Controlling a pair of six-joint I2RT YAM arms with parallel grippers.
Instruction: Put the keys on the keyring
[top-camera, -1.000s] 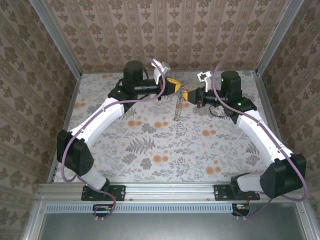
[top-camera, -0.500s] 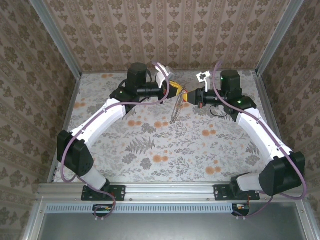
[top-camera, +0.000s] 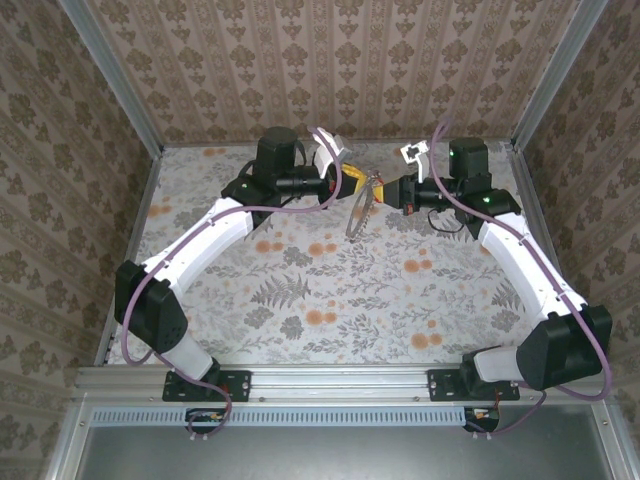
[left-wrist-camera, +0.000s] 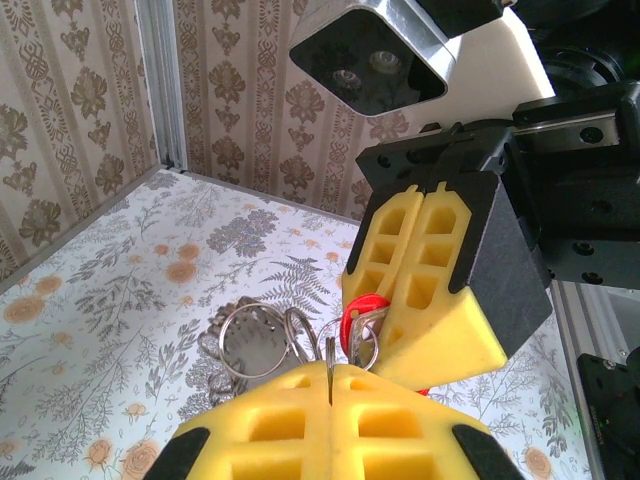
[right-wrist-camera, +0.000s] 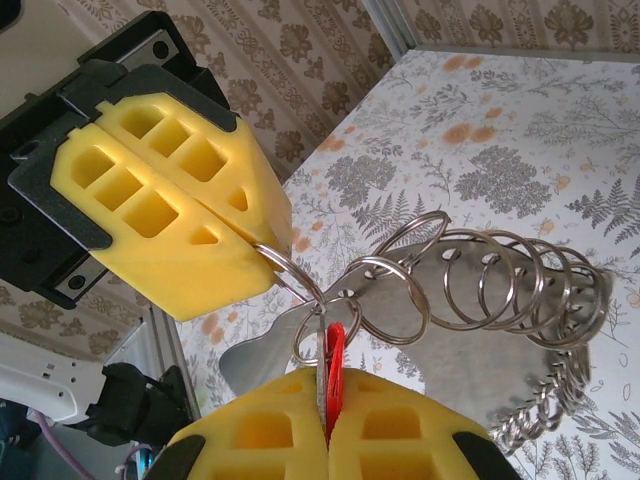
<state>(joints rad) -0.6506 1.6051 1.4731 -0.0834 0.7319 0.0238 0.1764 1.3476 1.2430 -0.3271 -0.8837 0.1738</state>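
The left gripper (top-camera: 351, 184) is closed, its yellow foam fingers (left-wrist-camera: 270, 430) pressed flat together on one thin wire ring of the keyring (right-wrist-camera: 470, 285); in the right wrist view that ring emerges from the very tip of the left fingers. The right gripper (top-camera: 388, 188) is also closed, with the red key (right-wrist-camera: 333, 362) pinched edge-on in the seam between its own fingers (right-wrist-camera: 250, 440). The two grippers meet almost tip to tip, raised above the far middle of the table (top-camera: 300, 290). The upper end of the key lies against the small rings at the junction; whether it is threaded onto one of them cannot be told. From that junction a row of larger wire rings fans outward, and a thin chain (right-wrist-camera: 535, 405) hangs from the far end toward the flower-printed surface. A flat grey metal plate (right-wrist-camera: 440, 385) sits behind the rings; what it is cannot be told. In the left wrist view, the black housing (left-wrist-camera: 510, 240) of the right gripper and its wrist camera (left-wrist-camera: 375, 60) stand close in front and block the area beyond. A purple cable (top-camera: 250, 208) runs along the left arm. Patterned walls (top-camera: 330, 60) and aluminium posts (top-camera: 113, 72) enclose the table.
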